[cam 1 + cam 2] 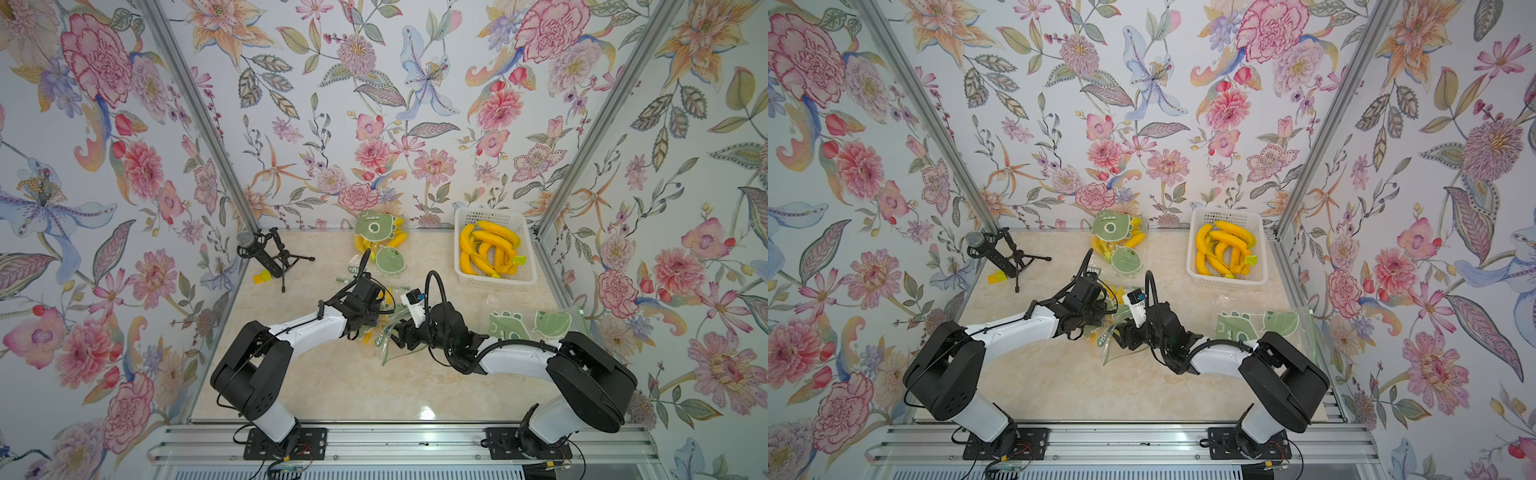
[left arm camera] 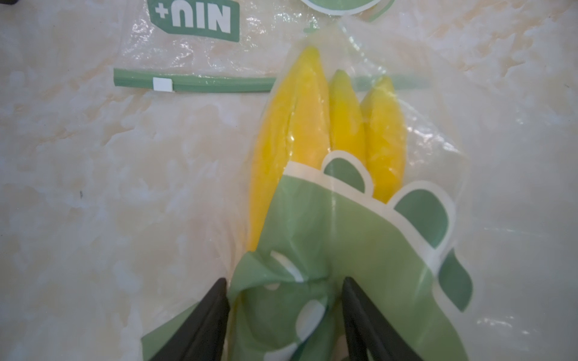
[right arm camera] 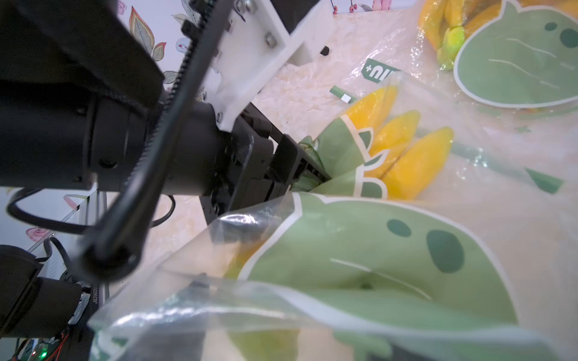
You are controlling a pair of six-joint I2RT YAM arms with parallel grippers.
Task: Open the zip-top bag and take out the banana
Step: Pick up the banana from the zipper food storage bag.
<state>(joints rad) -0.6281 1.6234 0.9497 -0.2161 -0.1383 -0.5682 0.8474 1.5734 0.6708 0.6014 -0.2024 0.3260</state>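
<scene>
Looking down through the left wrist camera, I see the left gripper (image 2: 284, 279) part open around the gathered green-printed end of the zip-top bag (image 2: 344, 243), one black finger on each side of the bunched film. The banana bunch (image 2: 291, 125), three yellow fingers, lies inside it under glossy plastic. The bag sits mid-table between the two arms, on the marble-patterned tabletop (image 1: 332, 382). By my reading the job is partway at best. The fruit is not out, and I can find this bag's zip in the top views, but I cannot say it is open. In the right wrist view a loose clear lip of film hangs right against the lens, which suggests a slack mouth, but that is a guess. The right gripper (image 1: 401, 332) sits at the bag's near edge in both top views. Its fingertips are hard to make out there and in its own camera, but it stands part open. Only the right wrist view shows the left claw from the side, part open around the plastic. Only the top views show the white basket (image 1: 524, 266) of loose bananas at the back right, the flat bags (image 1: 536, 324) beside the right arm and the microphone (image 1: 246, 239) on its tripod. Both wrist views give a clear look at a second bag's green zip strip (image 2: 219, 83), lying flat beyond the bunch.
</scene>
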